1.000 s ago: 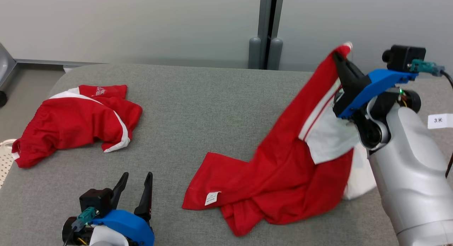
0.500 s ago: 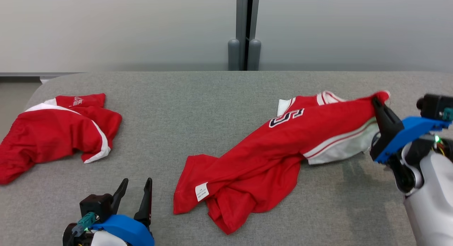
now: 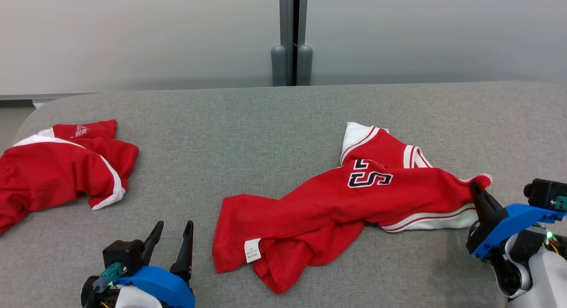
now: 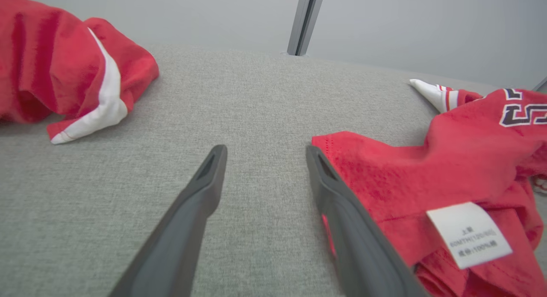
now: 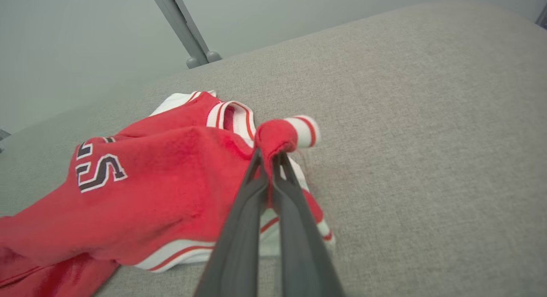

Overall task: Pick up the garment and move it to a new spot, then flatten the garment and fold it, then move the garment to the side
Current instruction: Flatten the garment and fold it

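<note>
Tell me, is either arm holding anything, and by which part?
The right jaws are shut on the red jersey, pinching a bunched corner with striped trim. The left jaws are open, holding nothing.

The garment (image 3: 310, 210), red with white trim and dark lettering, lies rumpled, its right corner lifted.

My head camera looks down across the grey table (image 3: 266, 122). My left wrist camera skims low over it; the right one (closest of all) peers along my right gripper (image 5: 268, 157). All share the red jersey (image 3: 319, 206).
</note>
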